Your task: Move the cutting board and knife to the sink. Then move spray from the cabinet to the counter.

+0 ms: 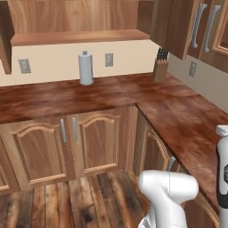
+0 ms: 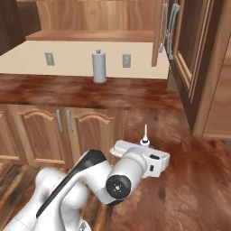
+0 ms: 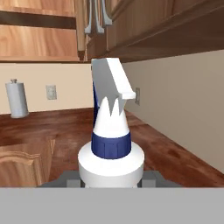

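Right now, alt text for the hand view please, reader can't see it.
A white spray bottle with a dark blue collar and white trigger head stands upright, close up between the end effector's fingertips. Behind it runs the reddish-brown counter, with a paper towel roll against the cream wall at far left, beneath wooden cabinets.

The arm (image 2: 90, 180) is glossy white, built of rounded, tube-like segments with bulging joints. A broad black band curves along one upper segment, and a dark round cap with a small pale centre closes the end of a joint (image 2: 118, 184). The hand (image 2: 146, 160) is a flatter white block with a small dark slot on its side. From the left base camera, a smooth white elbow (image 1: 168, 189) shows a thin grey seam.
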Available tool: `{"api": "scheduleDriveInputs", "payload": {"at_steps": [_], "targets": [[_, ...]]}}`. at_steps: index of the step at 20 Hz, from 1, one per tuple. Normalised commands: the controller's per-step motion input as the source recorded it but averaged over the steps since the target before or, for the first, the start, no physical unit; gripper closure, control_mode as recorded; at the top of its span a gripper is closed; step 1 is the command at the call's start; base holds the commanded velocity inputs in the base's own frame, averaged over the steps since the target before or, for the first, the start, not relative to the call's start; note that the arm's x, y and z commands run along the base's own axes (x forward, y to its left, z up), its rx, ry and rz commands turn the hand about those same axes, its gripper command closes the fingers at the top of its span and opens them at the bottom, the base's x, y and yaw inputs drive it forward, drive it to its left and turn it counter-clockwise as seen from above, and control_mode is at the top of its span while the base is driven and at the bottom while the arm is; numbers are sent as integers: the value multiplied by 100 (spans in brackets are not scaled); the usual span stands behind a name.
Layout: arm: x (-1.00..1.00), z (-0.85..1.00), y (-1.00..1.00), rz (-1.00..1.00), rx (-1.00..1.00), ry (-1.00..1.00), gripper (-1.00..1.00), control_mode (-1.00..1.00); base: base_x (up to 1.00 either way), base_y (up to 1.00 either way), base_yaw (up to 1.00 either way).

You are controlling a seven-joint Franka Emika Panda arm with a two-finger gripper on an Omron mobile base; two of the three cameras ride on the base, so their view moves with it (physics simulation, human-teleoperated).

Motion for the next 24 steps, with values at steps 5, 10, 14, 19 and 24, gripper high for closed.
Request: {"api": "scheduleDriveInputs", "payload": {"at_steps": [5,10,14,19,24], "targets": [[0,-23,-32,-5,0,0,100,-100,0,0,0],[0,-27,-25,-2,0,0,100,-100,0,0,0],[0,-30,-22,0,0,0,100,-100,0,0,0],[0,-34,-18,0,0,0,100,-100,0,0,0],[0,-35,-15,0,0,0,100,-100,0,0,0]]}}
